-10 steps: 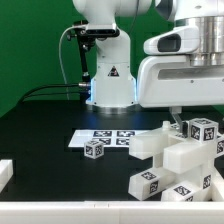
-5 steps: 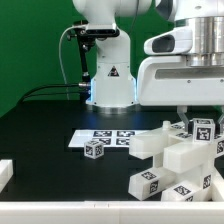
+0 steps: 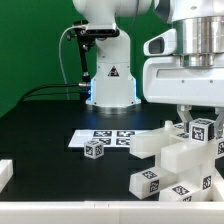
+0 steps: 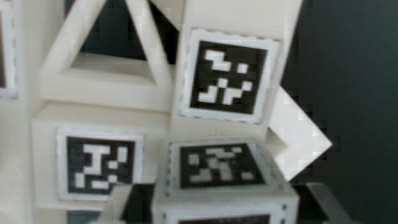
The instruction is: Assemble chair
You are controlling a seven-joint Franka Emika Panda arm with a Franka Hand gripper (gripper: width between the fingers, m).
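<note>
The tool (image 3: 198, 119) straddles a tagged block (image 3: 204, 131); its fingers grip the block's sides. Beneath it, the chair (image 3: 170, 160) lies on the desk (image 3: 45, 130) at the exterior view's lower right. Its bars slant up rightward and are cut off by the frame.

chair (image 3: 172, 160): stacked parts, directly under the gripper (image 3: 195, 121).
small cube (image 3: 95, 149): well apart from the gripper, toward the exterior view's left.
marker board (image 3: 112, 135): just behind this cube, before the robot base (image 3: 110, 82).
</note>
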